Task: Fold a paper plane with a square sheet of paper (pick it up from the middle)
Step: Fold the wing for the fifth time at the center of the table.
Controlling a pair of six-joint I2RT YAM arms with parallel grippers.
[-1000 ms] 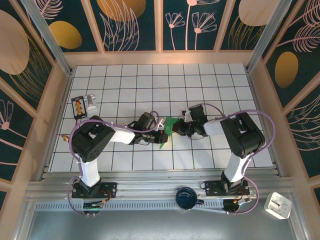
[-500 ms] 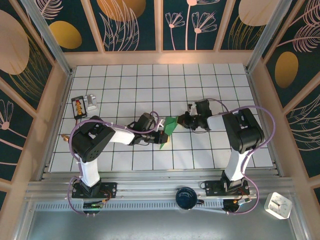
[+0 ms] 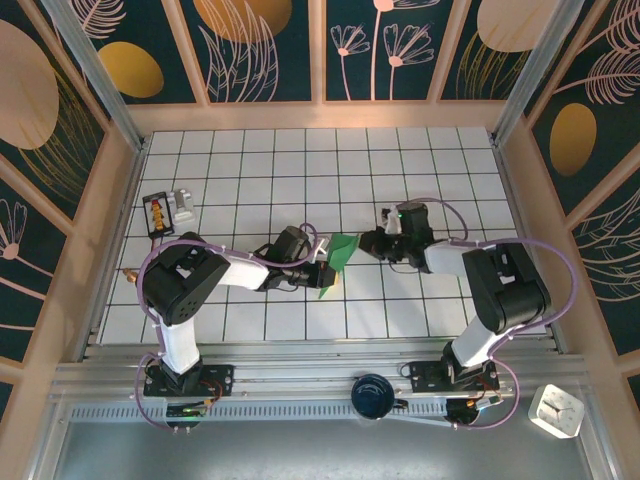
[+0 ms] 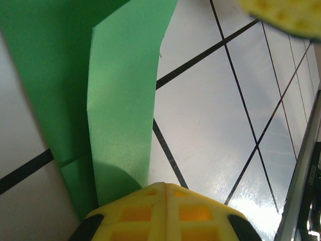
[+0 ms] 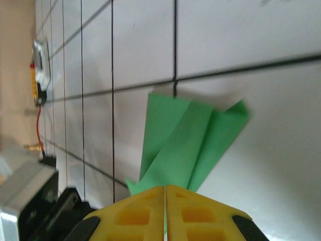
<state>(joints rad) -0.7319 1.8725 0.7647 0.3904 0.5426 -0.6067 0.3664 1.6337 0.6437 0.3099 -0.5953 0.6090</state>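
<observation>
The green paper (image 3: 340,254) — creased into long narrow flaps — is near the middle of the tiled desk (image 3: 260,160), held down by the left arm. The left end effector (image 3: 326,276) has its yellow fingertips pressed together on the paper's near end, and in its wrist view a lighter folded strip runs away from them over a darker layer. The right end effector (image 3: 364,243) is shut and raised just off the paper's far, right end — a fan of green flaps spreads beyond its pads.

Overhead camera looks down; close wrist cameras share the paper (image 4: 120,100).
</observation>
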